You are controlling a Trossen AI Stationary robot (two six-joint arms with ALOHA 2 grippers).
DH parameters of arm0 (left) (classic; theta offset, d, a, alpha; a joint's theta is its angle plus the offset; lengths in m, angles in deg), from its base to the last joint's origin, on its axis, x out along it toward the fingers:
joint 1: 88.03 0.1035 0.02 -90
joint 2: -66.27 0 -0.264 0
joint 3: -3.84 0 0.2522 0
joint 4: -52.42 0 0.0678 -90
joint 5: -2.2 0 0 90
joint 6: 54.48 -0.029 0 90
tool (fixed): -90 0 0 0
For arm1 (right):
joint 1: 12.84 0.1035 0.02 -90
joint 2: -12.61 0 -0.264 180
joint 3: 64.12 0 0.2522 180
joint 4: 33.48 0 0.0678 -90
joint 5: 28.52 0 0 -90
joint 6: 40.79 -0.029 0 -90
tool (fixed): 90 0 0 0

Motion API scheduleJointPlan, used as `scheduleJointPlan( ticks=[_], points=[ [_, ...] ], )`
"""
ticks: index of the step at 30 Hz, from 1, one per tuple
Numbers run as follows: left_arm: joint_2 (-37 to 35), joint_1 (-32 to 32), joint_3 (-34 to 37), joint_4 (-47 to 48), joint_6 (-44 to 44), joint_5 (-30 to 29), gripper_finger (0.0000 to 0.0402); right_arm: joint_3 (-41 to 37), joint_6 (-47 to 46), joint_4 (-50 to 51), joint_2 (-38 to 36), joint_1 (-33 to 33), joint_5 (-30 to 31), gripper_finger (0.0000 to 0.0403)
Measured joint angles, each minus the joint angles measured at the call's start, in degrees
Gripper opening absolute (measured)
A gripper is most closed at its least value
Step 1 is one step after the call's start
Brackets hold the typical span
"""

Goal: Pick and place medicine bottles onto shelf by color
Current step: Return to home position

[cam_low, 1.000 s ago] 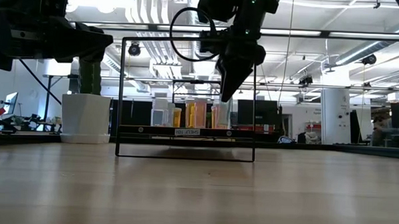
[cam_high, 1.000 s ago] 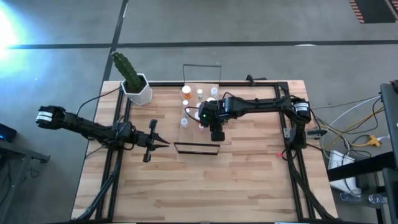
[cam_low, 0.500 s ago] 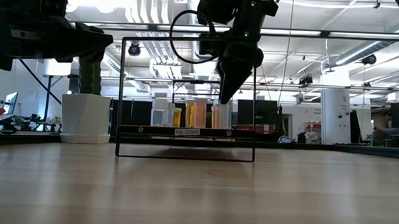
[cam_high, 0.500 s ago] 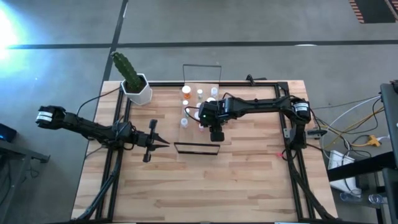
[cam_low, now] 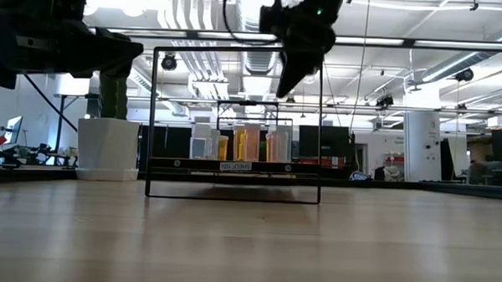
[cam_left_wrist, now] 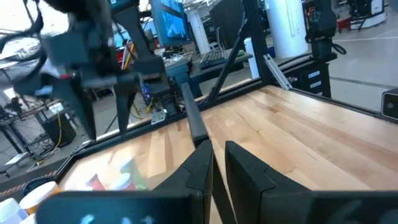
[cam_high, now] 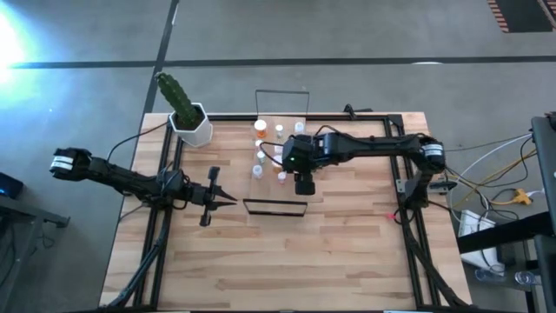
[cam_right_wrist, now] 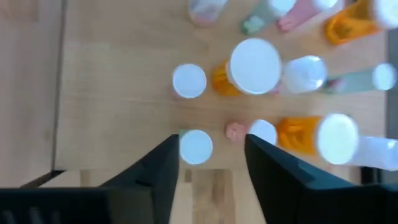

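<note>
While the bottles (cam_right_wrist: 255, 65) stand grouped on the shelf (cam_low: 233, 166) at the table's (cam_high: 304, 261) far middle, sorting looks finished and the retreat home appears to be the step in hand. The right gripper (cam_right_wrist: 211, 149), hanging above them, needs only to lift clear of the wire frame (cam_low: 204, 49). Its jaws are spread wide, holding nothing. The left gripper (cam_left_wrist: 217, 149) waits at the table's left, jaws nearly pressed together, empty.

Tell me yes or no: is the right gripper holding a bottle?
No, the right gripper is open and empty above the medicine bottles on the shelf.
</note>
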Motion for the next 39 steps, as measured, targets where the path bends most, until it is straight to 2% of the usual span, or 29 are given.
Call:
scheduleJointPlan(
  ticks=[4, 9, 10, 17, 20, 32, 39],
  points=[
    [-0.53, 1.00, 0.87, 0.02, 0.02, -0.08, 0.0024, -6.95, 0.96, -8.66, -7.18, 0.10, 0.04, 0.0118],
    [-2.92, 2.60, 1.51, 0.88, 0.50, 0.40, 0.0024, -24.89, 3.16, -26.14, -18.60, 0.00, 0.11, 0.0026],
    [-3.34, 2.93, 1.51, 1.42, 0.52, 1.05, 0.0024, -28.67, 3.70, -29.81, -20.94, 0.04, -0.03, 0.0018],
    [-7.56, 5.11, 1.55, 7.29, 2.05, 3.11, 0.0024, -53.34, 5.85, -60.37, -36.06, 0.02, -4.89, 0.0012],
    [-10.44, 5.88, 1.55, 9.86, 2.97, 3.43, 0.0024, -61.48, 6.40, -69.50, -41.91, 0.07, -5.70, 0.0012],
    [-26.16, 9.81, 1.63, 28.34, 4.76, 6.26, 0.0024, -82.66, 7.84, -83.07, -65.46, 0.04, -5.43, 0.0012],
    [-38.78, 13.02, 1.66, 37.54, 7.26, 6.26, 0.0024, -90.00, 7.76, -83.68, -77.04, 0.04, -5.01, 0.0012]
  ],
)
